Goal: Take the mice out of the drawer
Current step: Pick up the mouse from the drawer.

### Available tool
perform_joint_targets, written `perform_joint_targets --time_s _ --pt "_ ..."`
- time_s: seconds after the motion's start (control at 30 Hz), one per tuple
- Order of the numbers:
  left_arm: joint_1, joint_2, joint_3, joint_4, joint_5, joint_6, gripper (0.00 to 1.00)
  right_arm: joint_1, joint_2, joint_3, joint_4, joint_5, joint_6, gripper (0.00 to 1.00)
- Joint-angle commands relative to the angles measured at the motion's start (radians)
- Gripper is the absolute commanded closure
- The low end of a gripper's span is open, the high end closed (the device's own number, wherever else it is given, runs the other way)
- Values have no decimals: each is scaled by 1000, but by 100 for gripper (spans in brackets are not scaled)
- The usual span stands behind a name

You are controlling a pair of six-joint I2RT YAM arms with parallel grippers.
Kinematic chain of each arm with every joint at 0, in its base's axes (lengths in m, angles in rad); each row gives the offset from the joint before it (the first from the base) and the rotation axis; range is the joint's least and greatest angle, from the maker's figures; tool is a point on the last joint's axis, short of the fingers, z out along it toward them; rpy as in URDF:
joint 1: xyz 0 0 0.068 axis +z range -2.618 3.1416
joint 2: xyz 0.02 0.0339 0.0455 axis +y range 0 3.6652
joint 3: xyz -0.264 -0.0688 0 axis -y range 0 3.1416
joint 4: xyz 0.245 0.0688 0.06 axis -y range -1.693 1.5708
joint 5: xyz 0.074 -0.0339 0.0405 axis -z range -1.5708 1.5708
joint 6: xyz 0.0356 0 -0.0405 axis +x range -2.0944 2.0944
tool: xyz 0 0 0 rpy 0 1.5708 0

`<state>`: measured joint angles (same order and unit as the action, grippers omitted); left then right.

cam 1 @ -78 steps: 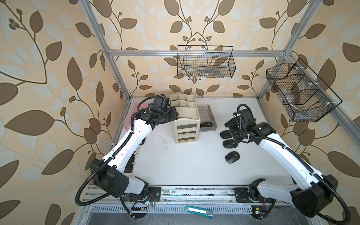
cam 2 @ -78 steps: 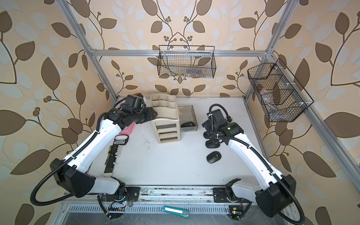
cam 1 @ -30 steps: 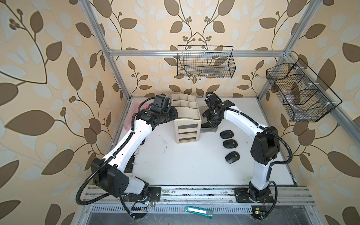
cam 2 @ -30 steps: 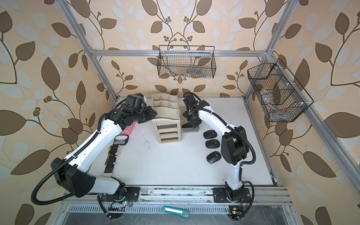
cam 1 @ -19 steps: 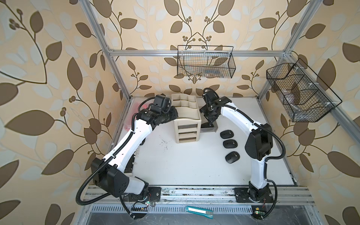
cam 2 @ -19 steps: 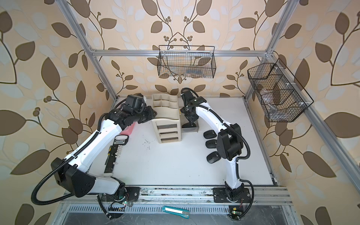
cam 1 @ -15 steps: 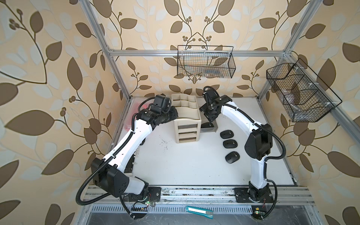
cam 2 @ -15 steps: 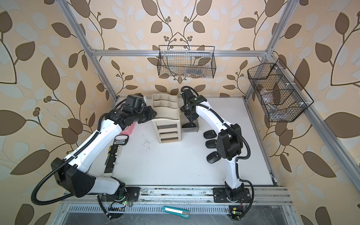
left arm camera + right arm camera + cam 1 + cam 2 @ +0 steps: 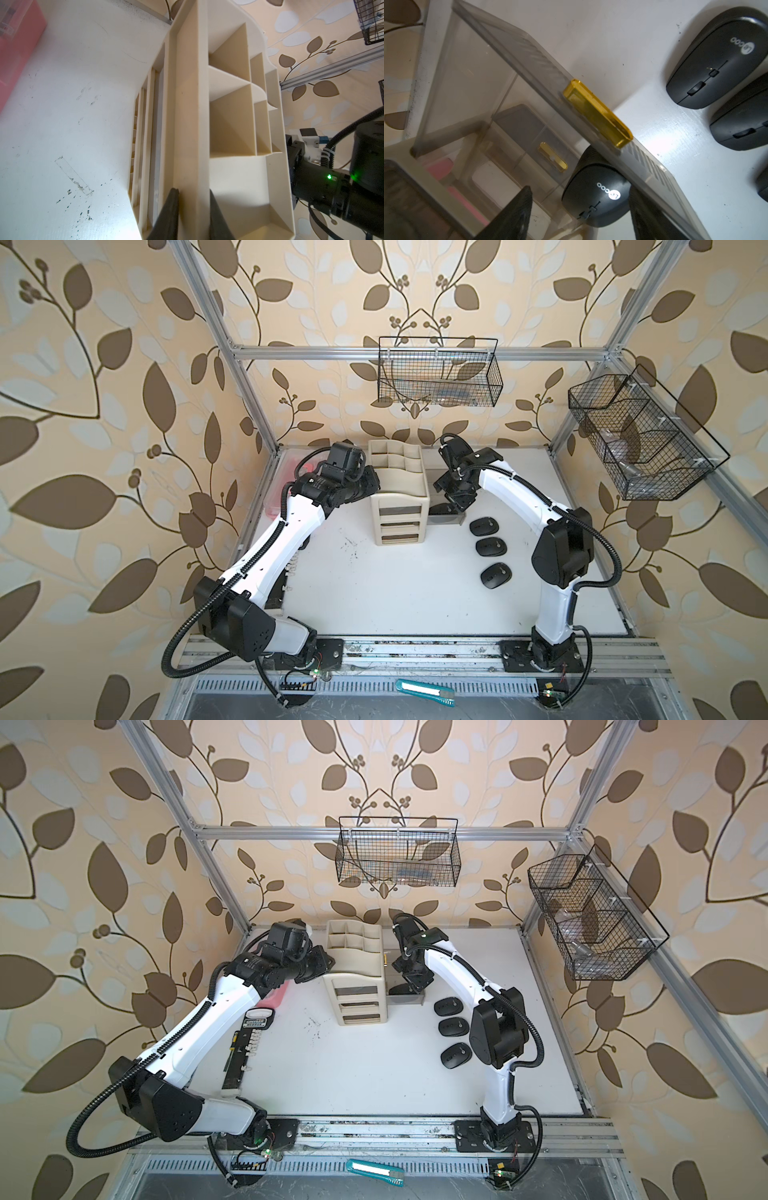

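Progress: three black mice (image 9: 491,546) lie in a row on the white table (image 9: 395,593), right of centre in both top views, already outside the drawer (image 9: 446,519). Just above them in the frame, this clear grey tray stands pulled out beside the beige organizer (image 9: 399,506). It holds one more black mouse (image 9: 596,199), seen at lower centre of the right wrist view behind the front wall with the yellow handle (image 9: 598,114). No other mouse shows inside, so the task appears past halfway, with at least this one left. The right gripper (image 9: 579,220) hangs over the mouse with jaws wide. Its fingers (image 9: 512,216) straddle the mouse without clamping it. The left gripper (image 9: 193,216), left of the organizer, is closed on the organizer's side wall, apparently to steady it.
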<state>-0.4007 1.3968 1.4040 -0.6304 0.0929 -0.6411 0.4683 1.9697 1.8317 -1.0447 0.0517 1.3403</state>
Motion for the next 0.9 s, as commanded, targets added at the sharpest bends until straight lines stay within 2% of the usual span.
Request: perform_joint_targets --time_s 0.0,0.23,0.37,0.53,0.73,0.87 --pt "-19 -21 -28 31 36 -56 79 9 45 9 -35 -16 2 25" --pt "-30 -27 -36 43 35 -77 80 26 138 138 -32 -6 -8 25" --pt "-30 -26 -37 41 23 -74 80 24 171 190 34 -35 -7 25" --pt "-30 -20 -31 35 14 -69 80 20 182 296 -80 36 -41 26" --pt "-31 -18 -31 34 -2 -69 80 13 112 252 -117 19 -42 25" --pt "-30 -17 -33 38 -3 -69 80 6 77 138 -81 -35 -17 25"
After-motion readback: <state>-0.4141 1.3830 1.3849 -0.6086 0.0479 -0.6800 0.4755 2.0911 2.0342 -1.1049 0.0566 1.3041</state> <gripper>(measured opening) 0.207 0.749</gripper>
